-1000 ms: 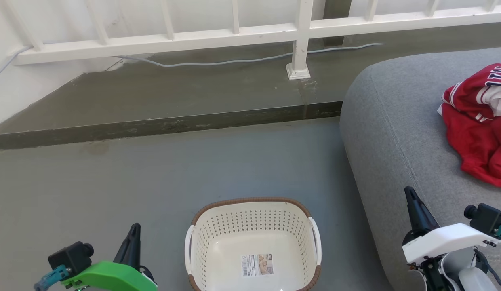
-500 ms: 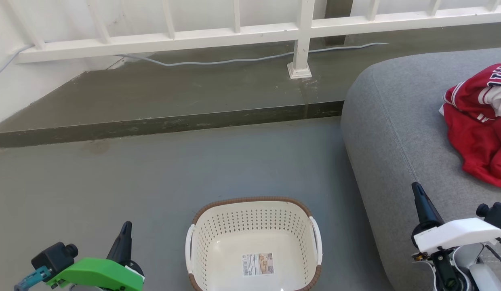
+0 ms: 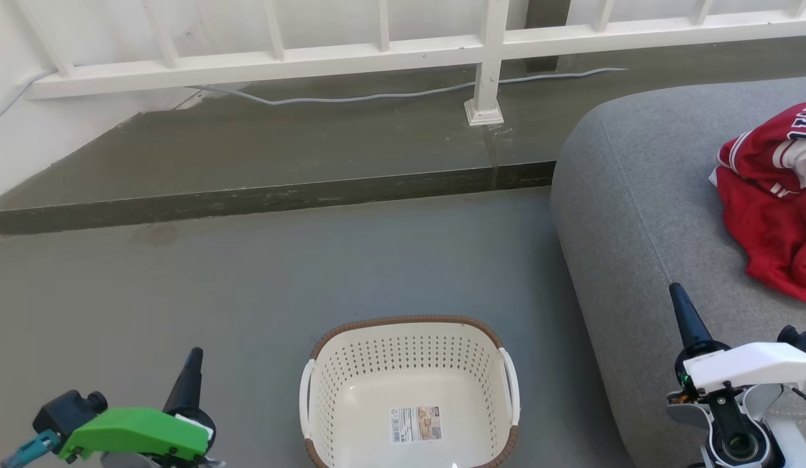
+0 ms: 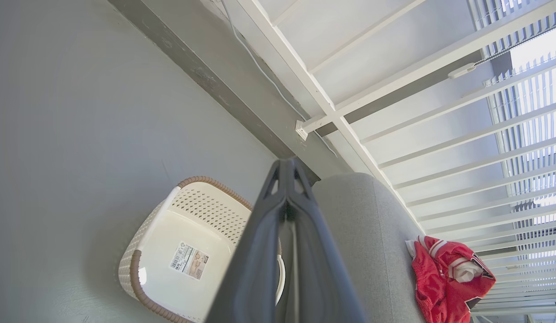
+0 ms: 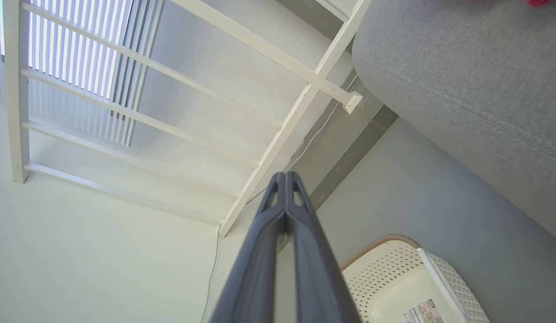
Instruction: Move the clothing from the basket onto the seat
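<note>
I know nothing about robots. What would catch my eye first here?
First, the bright red clothing heaped on the big grey seat at the right. Next, the cream basket on the floor at bottom centre, with just a sticker label inside. The left hand and right hand, dark and pointed, stand at the lower corners, both shut.
</note>
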You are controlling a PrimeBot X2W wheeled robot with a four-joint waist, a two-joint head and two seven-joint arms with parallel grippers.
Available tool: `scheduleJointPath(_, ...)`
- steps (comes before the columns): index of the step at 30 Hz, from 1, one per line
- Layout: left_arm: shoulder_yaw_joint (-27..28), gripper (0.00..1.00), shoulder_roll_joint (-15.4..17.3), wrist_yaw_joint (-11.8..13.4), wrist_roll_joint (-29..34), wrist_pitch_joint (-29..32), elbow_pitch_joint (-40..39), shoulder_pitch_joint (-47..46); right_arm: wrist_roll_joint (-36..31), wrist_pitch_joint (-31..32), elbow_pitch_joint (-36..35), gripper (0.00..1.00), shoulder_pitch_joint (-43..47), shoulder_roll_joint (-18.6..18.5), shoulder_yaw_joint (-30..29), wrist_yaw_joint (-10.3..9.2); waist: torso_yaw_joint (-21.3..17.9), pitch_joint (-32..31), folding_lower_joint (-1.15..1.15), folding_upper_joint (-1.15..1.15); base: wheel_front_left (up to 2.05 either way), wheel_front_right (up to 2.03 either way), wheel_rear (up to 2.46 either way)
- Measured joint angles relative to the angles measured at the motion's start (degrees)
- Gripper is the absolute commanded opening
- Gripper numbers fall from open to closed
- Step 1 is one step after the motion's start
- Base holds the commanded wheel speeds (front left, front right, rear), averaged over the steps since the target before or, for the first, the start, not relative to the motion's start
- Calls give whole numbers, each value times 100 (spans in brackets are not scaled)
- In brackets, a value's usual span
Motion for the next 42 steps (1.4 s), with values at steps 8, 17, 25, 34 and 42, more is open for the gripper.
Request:
scheduleJointPath(8,145,0,-21,-104,-572,69,133,-76,613,83,79,0,-43,37,-140,59,13,7,0,0,0,0,0)
scheduleJointPath(17,324,0,-41,-266,-1184,170,215,-196,1288,208,182,0,-142,56,-282,162,29,15,0,0,0,0,0)
scheduleJointPath(25,468,0,-59,-377,-1711,220,330,-296,1791,279,237,0,-265,73,-391,204,41,22,0,0,0,0,0)
scheduleJointPath(34,651,0,-81,-502,-2316,282,437,-382,2470,385,336,0,-369,124,-550,302,56,30,0,0,0,0,0)
scheduleJointPath(42,801,0,-124,-611,-2807,371,536,-465,2994,456,413,0,-429,174,-671,353,66,35,0,0,0,0,0)
